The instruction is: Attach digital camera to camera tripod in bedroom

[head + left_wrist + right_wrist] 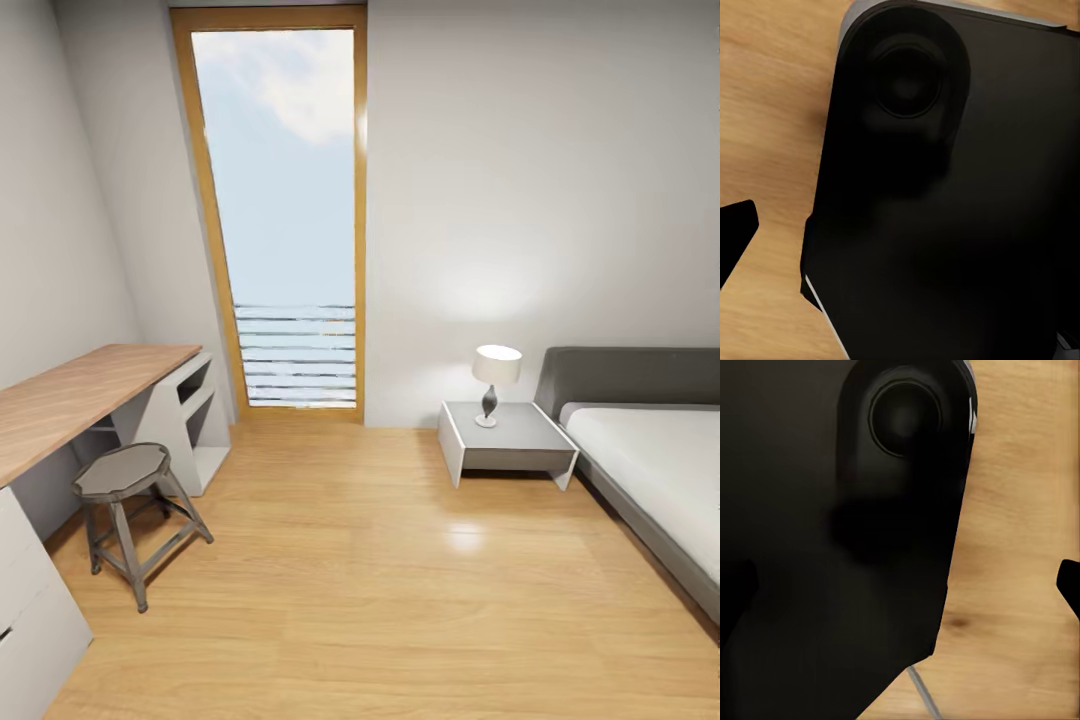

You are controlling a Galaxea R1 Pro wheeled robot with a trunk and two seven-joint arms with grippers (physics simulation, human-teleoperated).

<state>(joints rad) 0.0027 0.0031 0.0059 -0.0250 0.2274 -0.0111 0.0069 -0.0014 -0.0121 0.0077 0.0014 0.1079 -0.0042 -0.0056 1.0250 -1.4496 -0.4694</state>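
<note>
Light wood floor (380, 600) spreads across the bedroom (540, 200), holding one tall wood-framed window (285, 215), one grey bed (650, 470), one desk (80, 400), one nightstand (505, 440), one stool (125, 480) and one lamp (495, 380). Whether either gripper is spread cannot be told.
</note>
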